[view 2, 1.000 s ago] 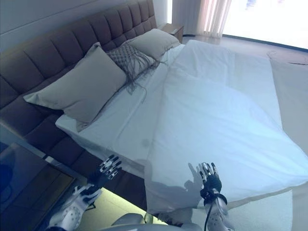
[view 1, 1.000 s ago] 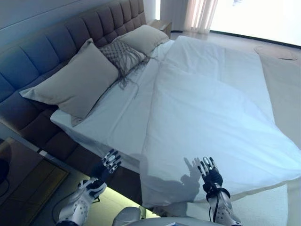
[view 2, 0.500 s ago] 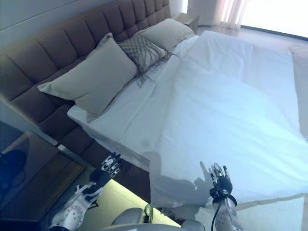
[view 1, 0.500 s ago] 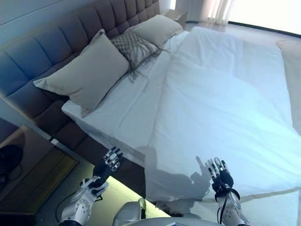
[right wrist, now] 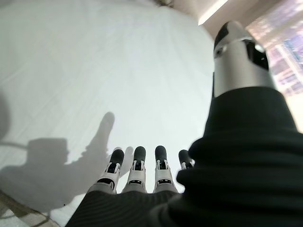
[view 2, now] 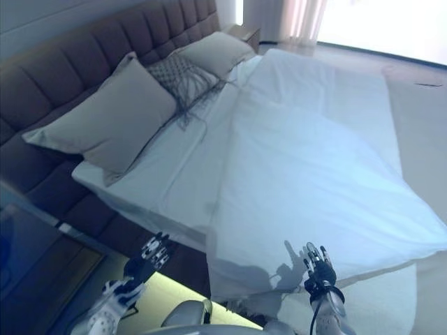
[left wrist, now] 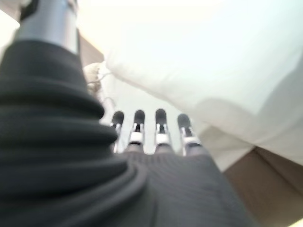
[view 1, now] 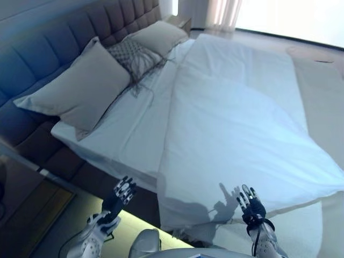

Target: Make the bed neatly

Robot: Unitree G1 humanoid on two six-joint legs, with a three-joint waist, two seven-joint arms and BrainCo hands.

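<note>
A wide bed carries a white duvet [view 1: 236, 118] that covers its right part, with the white sheet [view 1: 134, 129] bare between the duvet's edge and the pillows. A large beige pillow [view 1: 75, 88], a small fringed cushion [view 1: 134, 56] and a second beige pillow [view 1: 158, 36] lean on the tufted headboard [view 1: 32, 70]. My left hand [view 1: 119, 194] hovers open beside the bed's near corner, off the mattress. Over the duvet's near edge my right hand [view 1: 250, 206] is open too, fingers straight, touching nothing.
A dark bedside table [view 1: 24, 199] stands at the lower left beside the bed. Light curtains [view 1: 215, 13] and a bright window sit at the far end. Pale carpet [view 1: 322, 80] runs along the bed's far side.
The whole view has shifted, so the camera moved. Both hands stay open and low near the bed's near edge, holding nothing.
</note>
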